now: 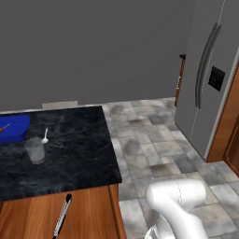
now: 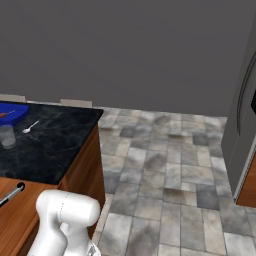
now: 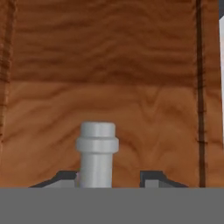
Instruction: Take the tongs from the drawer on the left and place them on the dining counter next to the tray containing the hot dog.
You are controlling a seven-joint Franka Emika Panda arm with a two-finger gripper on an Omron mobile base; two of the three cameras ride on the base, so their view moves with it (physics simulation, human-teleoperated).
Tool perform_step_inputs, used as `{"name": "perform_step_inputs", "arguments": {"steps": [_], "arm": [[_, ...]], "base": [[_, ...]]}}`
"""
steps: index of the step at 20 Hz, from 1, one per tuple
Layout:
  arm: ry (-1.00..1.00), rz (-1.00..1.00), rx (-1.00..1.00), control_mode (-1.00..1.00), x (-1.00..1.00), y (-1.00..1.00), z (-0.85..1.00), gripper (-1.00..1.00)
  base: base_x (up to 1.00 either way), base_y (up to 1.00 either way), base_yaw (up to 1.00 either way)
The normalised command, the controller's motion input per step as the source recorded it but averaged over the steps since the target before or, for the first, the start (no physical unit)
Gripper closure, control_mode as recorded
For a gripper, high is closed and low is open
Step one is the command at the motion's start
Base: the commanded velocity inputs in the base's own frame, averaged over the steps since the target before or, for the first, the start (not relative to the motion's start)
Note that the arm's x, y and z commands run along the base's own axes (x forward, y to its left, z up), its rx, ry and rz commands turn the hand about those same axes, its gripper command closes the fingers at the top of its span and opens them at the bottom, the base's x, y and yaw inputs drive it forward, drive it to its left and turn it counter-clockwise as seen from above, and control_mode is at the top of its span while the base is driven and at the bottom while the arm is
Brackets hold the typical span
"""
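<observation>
The tongs (image 1: pixel 62 214) (image 2: pixel 11 194), slim, black and silver, lie inside the pulled-out wooden drawer (image 1: pixel 93 217) (image 2: pixel 22 215) below the edge of the dining counter (image 1: pixel 79 154) (image 2: pixel 55 145). The blue tray (image 1: pixel 15 128) (image 2: pixel 13 110) sits at the counter's far left with the hot dog (image 1: pixel 3 127) (image 2: pixel 4 115) in it. In the hand view my gripper (image 3: pixel 109 177) faces a wood panel up close. The silver handle (image 3: pixel 97 151) stands between the fingertips, against the left one, with a gap to the right one. The jaws are open.
A clear glass (image 1: pixel 35 150) (image 2: pixel 7 136) and a small white spoon (image 1: pixel 45 136) (image 2: pixel 30 127) stand on the counter near the tray. A grey fridge (image 1: pixel 210 79) rises at the right across the tiled floor (image 1: pixel 154 140).
</observation>
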Motion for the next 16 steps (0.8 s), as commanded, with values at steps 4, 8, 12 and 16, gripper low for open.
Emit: {"name": "perform_step_inputs", "arguments": {"steps": [4,8,12,16], "arm": [[0.0,-0.04,0.0,-1.0,-0.21,-0.17,0.0,-1.0],[0.0,-0.12,0.01,-1.0,-0.45,-0.24,0.07,-1.0],[0.0,-0.05,0.03,-1.0,-0.65,-0.05,0.28,-1.0],[0.0,0.0,0.01,-1.0,-0.76,0.0,0.36,-1.0]], "base": [[0.0,0.0,0.0],[0.0,0.0,0.0],[0.0,0.0,0.0],[0.0,0.0,0.0]]}}
